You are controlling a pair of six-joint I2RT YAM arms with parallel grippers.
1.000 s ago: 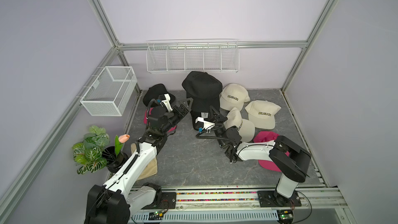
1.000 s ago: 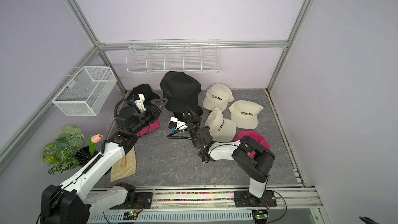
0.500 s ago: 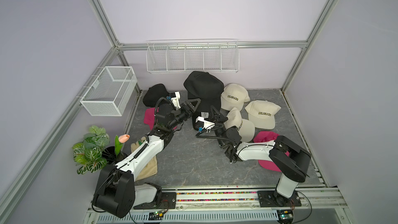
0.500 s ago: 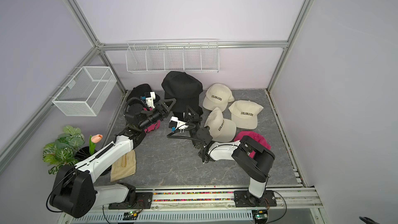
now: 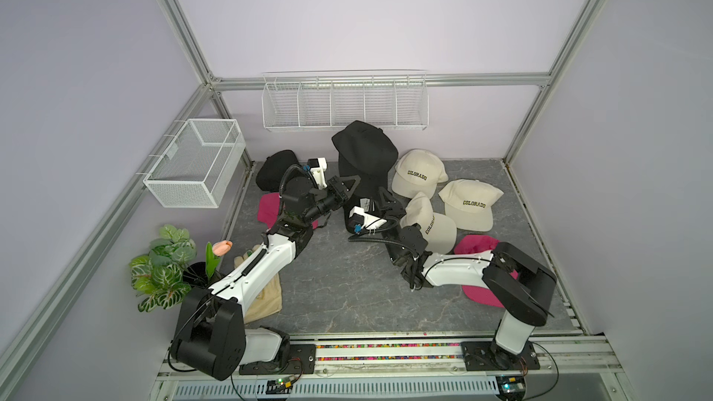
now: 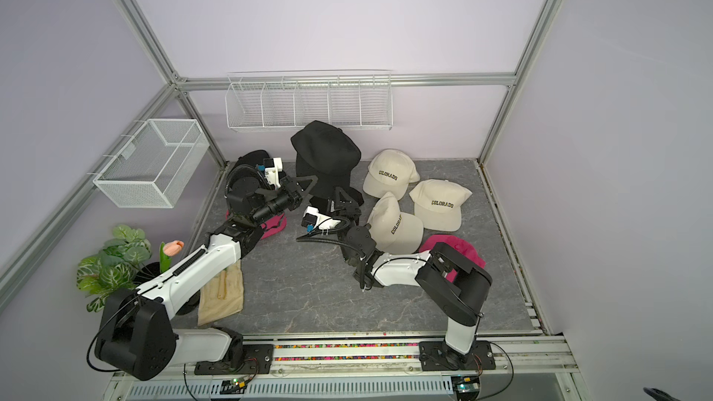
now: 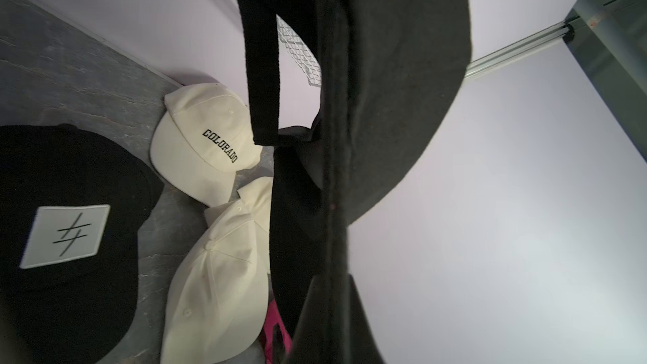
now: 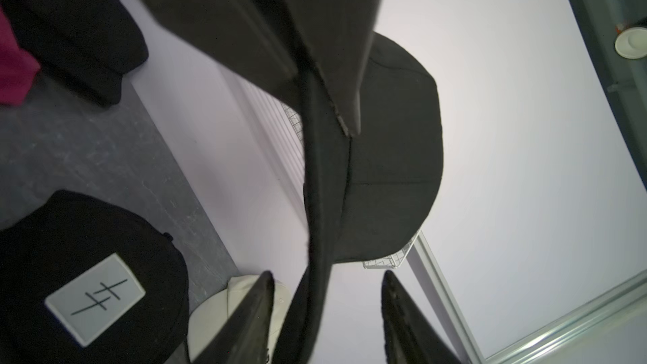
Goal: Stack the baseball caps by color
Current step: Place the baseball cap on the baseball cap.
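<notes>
Currently left tool [image 5: 352,182] clamps the black fabric cap [image 5: 364,146], bench twelve o'clock; right tool [image 5: 382,195], jaws parted, beside it.

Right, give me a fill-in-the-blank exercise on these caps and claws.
The cream fabric caps lettered COLORADO number ___.
The left claw is shut on the raised fabric cap, coloured ___.
The right claw, astride that cap's edge, stands ___.
The magenta pink fabric caps number ___.
Missing words: three; black; open; two.
</notes>
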